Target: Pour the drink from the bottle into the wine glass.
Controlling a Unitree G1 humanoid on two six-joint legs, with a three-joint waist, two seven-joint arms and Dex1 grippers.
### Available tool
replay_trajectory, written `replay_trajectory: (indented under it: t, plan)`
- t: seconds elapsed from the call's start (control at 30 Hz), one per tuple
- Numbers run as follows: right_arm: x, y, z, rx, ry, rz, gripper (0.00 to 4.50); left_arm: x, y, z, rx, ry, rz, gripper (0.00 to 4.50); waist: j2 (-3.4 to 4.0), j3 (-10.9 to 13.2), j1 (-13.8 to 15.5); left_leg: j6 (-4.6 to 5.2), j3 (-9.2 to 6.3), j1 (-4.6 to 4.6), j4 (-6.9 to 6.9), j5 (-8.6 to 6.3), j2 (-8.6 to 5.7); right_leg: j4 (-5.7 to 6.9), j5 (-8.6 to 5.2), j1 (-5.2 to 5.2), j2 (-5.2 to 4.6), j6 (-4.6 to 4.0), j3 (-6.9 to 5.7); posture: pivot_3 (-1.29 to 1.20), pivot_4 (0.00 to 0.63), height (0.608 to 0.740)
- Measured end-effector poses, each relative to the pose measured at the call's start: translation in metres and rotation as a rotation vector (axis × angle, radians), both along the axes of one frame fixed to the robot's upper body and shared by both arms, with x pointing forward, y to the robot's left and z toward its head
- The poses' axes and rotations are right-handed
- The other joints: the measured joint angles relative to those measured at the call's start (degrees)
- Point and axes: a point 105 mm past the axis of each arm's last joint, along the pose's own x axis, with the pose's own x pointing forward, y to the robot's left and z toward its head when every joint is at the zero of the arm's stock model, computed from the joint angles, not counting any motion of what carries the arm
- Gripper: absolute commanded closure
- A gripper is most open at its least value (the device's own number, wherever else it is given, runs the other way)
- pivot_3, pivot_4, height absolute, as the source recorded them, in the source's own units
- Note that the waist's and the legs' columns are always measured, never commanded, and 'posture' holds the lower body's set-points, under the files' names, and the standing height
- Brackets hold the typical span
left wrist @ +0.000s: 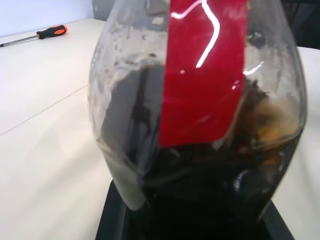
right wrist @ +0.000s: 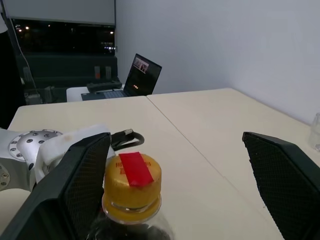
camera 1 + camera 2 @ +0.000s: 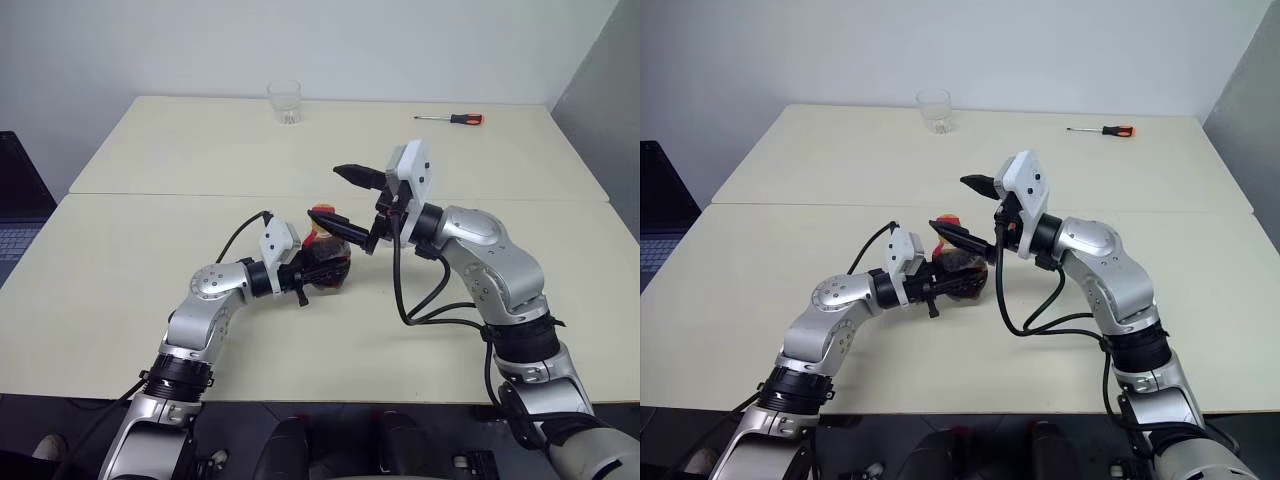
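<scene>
My left gripper (image 3: 312,272) is shut on the round body of the bottle (image 3: 333,262), which stands roughly upright near the middle of the near table. The dark drink (image 1: 200,195) fills its lower part, and a red strip (image 1: 202,75) runs up its side. My right gripper (image 3: 350,205) is open and level, with its fingers either side of the yellow cap (image 2: 132,187), which has red tape on top. One finger (image 2: 75,185) is close beside the cap; the other finger (image 2: 285,175) stands well off. The wine glass is out of view.
A short clear tumbler (image 3: 285,100) stands at the far edge of the back table. An orange-handled screwdriver (image 3: 455,119) lies at the back right. An open laptop (image 2: 142,75) sits on a separate table to the left. A seam (image 3: 200,193) divides the two cream tables.
</scene>
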Motion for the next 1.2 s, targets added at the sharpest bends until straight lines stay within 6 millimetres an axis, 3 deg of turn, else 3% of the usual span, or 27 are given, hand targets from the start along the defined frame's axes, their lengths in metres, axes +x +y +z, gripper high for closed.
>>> replay_trajectory:
  t: [0.33, 0.9, 1.2]
  plan:
    - [0.001, 0.001, -0.001, -0.002, -0.008, 0.002, 0.01, 0.0, 0.0, 0.0, 0.0, 0.001, 0.001, 3.52, 0.0, 0.0, 0.0, 0.0, 0.0, 0.0, 0.0, 0.0, 0.0, 0.0, 0.0, 0.0, 0.0, 0.0, 0.0, 0.0, 0.15, 0.74]
    - [0.001, -0.014, -0.005, -0.06, -0.041, 0.0, 0.01, 0.0, 0.001, -0.002, 0.003, 0.005, 0.005, 3.52, 0.0, 0.0, 0.01, 0.0, 0.0, 0.0, 0.0, 0.0, 0.0, 0.0, 0.0, 0.0, 0.0, 0.0, 0.0, 0.0, 0.15, 0.74]
    - [0.007, -0.037, -0.009, -0.091, -0.032, -0.064, 0.01, 0.0, 0.001, -0.002, 0.002, 0.006, 0.003, 3.52, 0.0, 0.0, 0.02, 0.01, 0.0, 0.0, -0.01, 0.0, 0.01, 0.0, 0.0, 0.0, 0.0, 0.0, 0.0, 0.0, 0.15, 0.74]
